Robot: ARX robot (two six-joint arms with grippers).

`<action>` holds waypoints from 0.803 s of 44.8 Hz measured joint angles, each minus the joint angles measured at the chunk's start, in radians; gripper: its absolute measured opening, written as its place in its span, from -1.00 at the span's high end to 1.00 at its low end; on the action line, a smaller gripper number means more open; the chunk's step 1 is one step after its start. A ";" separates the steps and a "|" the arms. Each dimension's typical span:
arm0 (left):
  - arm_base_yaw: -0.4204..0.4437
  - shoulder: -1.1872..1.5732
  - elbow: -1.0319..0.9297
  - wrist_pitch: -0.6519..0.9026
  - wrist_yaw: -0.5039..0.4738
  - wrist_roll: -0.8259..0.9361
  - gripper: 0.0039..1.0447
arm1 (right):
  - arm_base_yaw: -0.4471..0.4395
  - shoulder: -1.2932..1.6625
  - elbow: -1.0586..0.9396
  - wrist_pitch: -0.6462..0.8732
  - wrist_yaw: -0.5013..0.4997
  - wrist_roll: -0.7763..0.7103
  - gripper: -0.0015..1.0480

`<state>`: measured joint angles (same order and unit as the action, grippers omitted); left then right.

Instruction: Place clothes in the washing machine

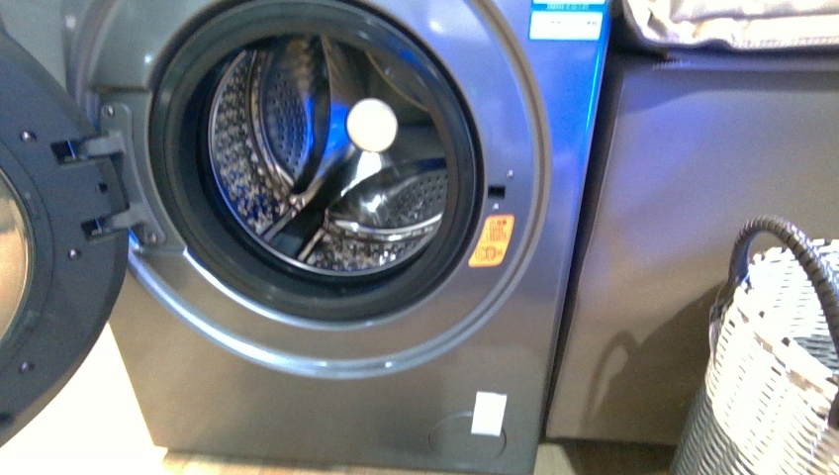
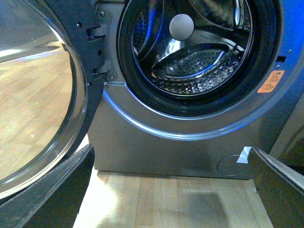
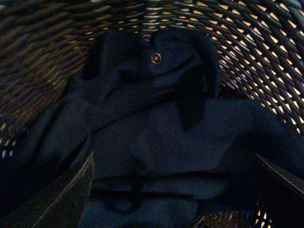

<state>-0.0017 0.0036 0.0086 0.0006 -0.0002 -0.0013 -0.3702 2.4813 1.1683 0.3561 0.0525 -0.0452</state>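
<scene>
Door (image 1: 45,237) hangs open at left; washer (image 1: 326,396) drum (image 1: 247,119) empty. Left gripper (image 2: 171,154) spread, holds nothing, facing the drum. Clothes (image 3: 156,133) lie in basket (image 1: 772,366) at right, right gripper (image 3: 173,159) spread over them. Risk: shallow pinch drops fabric, or weave snags it.

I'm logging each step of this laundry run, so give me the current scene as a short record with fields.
washing machine: door swung open, at the left in the front view
drum: no clothes seen inside
clothes: dark navy, lying in the basket, not gripped
basket place: right of the machine, in front of the cabinet
left gripper: open, facing the porthole
right gripper: open, inside the basket over the clothes
task state: nothing loaded yet
</scene>
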 joint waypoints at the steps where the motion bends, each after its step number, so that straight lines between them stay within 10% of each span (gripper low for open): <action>1: 0.000 0.000 0.000 0.000 0.000 0.000 -0.88 | -0.002 0.010 0.007 0.002 0.000 0.000 -0.86; 36: 0.000 0.000 0.000 0.000 0.000 0.000 -0.88 | -0.007 0.312 0.265 -0.012 0.065 -0.059 -0.86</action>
<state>-0.0017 0.0036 0.0086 0.0006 -0.0002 -0.0013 -0.3775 2.7934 1.4334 0.3443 0.1173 -0.1043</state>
